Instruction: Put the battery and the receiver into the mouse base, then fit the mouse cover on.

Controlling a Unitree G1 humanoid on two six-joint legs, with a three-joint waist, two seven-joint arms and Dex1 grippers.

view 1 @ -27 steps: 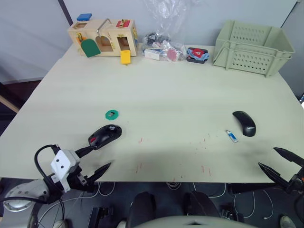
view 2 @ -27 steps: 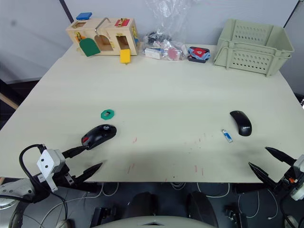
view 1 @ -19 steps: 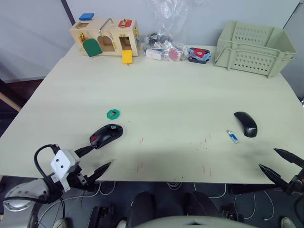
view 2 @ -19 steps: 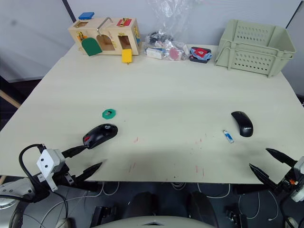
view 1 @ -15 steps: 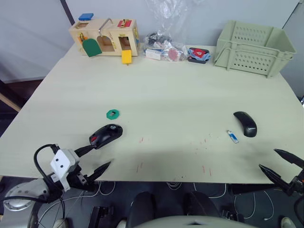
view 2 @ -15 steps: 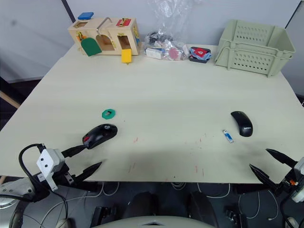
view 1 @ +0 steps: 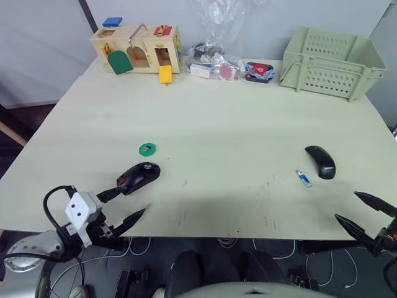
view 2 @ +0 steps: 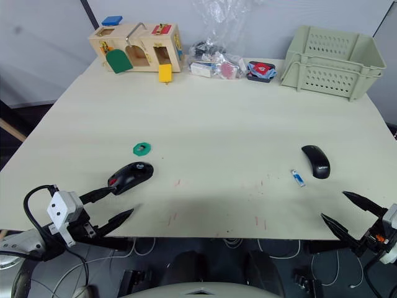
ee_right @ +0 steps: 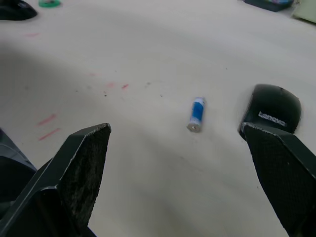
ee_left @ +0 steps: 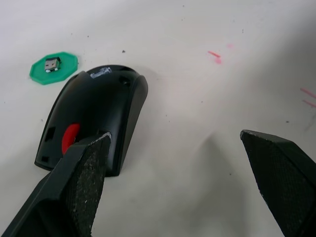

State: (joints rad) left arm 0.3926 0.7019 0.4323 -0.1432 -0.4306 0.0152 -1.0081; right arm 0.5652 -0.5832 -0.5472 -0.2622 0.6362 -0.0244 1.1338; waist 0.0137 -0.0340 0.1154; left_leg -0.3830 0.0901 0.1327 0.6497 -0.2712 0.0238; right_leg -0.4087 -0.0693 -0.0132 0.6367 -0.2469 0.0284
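The mouse base, a black shell with a red patch inside, lies near the table's front left. Just beyond it the receiver rests in a green disc. My left gripper hangs open at the table's front edge, one fingertip close to the base's near end. At the front right lies the white-and-blue battery, with the glossy mouse cover right beside it. My right gripper is open just off the front edge, a short way short of the battery and the cover.
A wooden latch box stands at the back left, a plastic bag of small items at the back middle, and a pale green basket at the back right. Faint red marks dot the table near its front.
Both grippers have crept a little toward the table. The mouse base, battery, cover and green disc lie where they were.
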